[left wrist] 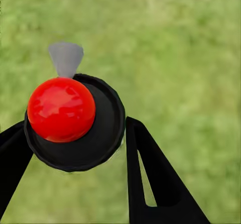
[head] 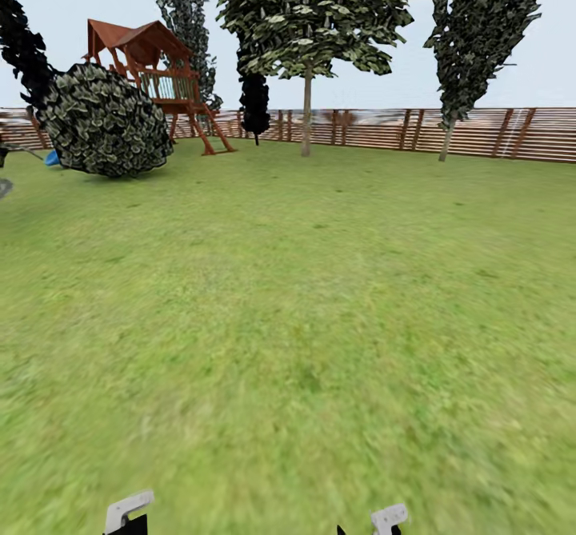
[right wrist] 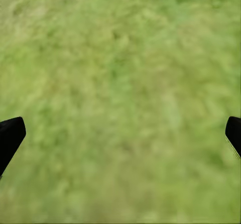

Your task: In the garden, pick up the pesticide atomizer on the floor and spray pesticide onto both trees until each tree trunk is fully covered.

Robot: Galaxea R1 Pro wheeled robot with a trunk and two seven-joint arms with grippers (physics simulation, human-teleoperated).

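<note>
Pesticide atomizer (left wrist: pixel 100 133) clamped in left jaws, right jaws spread empty, open lawn (head: pixel 320 295) reaching trees (head: pixel 306 119) and fence (head: pixel 480 131).

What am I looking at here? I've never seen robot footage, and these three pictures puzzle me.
This is a simulated two-armed robot on wheels, steered by a person. The big picture is from the camera on its head: a lawn with a wooden fence behind it, trees, a round bush and a play tower.

The other two pictures come from cameras near each gripper, looking along its two black fingers at the grass.

The left gripper appears to be closed on a round black object with a red ball and a grey nozzle on it. It is probably the pesticide atomizer seen end-on.

The right gripper is open and holds nothing.
</note>
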